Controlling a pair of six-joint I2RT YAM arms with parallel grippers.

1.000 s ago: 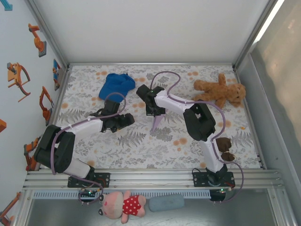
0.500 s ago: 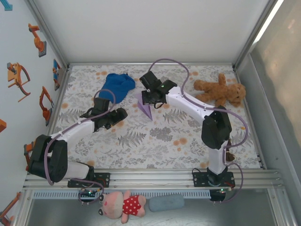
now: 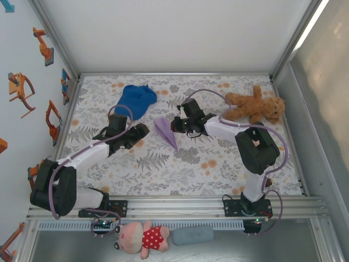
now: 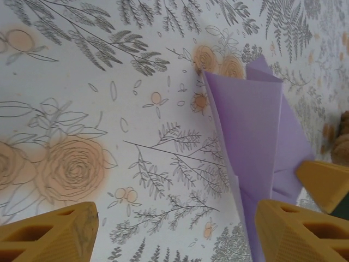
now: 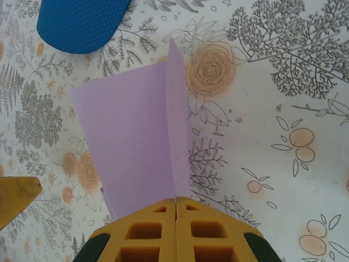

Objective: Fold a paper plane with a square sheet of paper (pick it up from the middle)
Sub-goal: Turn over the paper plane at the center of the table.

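Right pincer (image 5: 175,203): clenched, pads flat together on one end of the paper plane (image 5: 131,136). In the wrist view the lavender paper fans out from the closed tips toward 12 o'clock, with one flap standing as a ridge just right of centre.

Left pincer (image 4: 177,213): released, jaws wide, patterned cloth and the plane's edge between them. The plane's edge passes just beside the finger at 4 o'clock in that wrist view.

Top view: the plane sits mid-table between the two pincers, at 9 o'clock of the right one. Its narrow point is toward 5 o'clock and its broad end toward 11. It is low over the cloth; cannot tell whether its whole length rests there.

Handling (judgement): very light and thin, limp across the flat panels, stiffer along the creases. It should slide readily on the cloth. A pinch across a wing would crumple it. The best hold is the layered centre fold; a second hold belongs on the ridge, not on a single-layer flap. Folds may spring open once let go.

Surroundings: blue cap (image 3: 135,99) at 11 o'clock of the plane, near but apart. Teddy bear (image 3: 253,106) at 2 o'clock of the right pincer, close to that arm's cable, so a swing that way could brush it. Pink plush toy (image 3: 140,236) at 6 o'clock, beyond the near rail, no obstruction.
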